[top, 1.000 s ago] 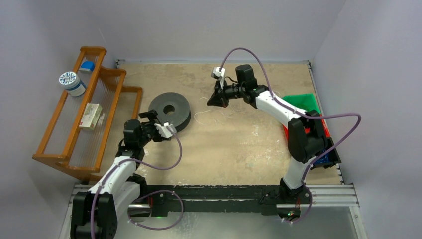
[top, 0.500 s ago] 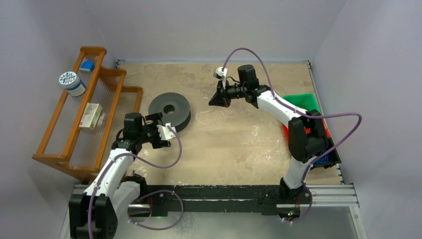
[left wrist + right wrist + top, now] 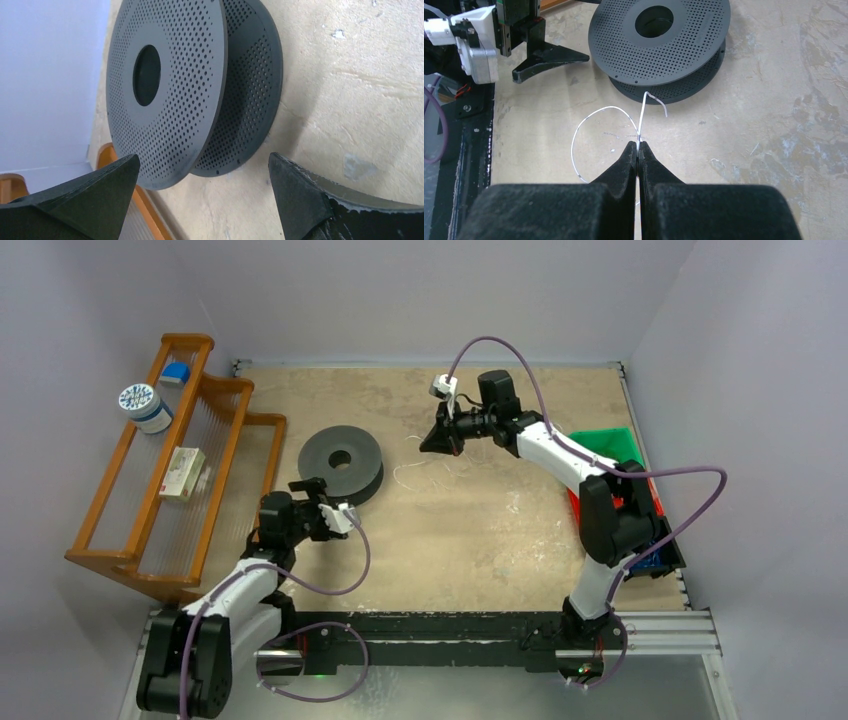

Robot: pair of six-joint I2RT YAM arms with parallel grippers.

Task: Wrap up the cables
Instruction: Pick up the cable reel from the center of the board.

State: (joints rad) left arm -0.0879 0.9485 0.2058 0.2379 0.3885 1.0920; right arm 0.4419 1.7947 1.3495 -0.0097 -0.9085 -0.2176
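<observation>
Beige tabletop, top view: a black perforated spool (image 3: pixel 341 462) lies flat, with a wooden rack (image 3: pixel 180 475) close by on its far side from the right gripper (image 3: pixel 430 443). The cable (image 3: pixel 415 475) lies between spool and right gripper. The left gripper (image 3: pixel 308 488) sits just beside the spool's near rim.

Left wrist: jaws wide apart, the spool framed between them.

Right wrist: jaws pressed together on the cable. Its strand runs straight toward the spool and the free end curls at the lower flange. A loop bows sideways.

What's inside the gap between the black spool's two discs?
Between the discs of the black spool only bare perforated surface shows; no wire is visible there. The core is covered by the top disc. The cable loops outside it, pinched in the right fingers.
</observation>
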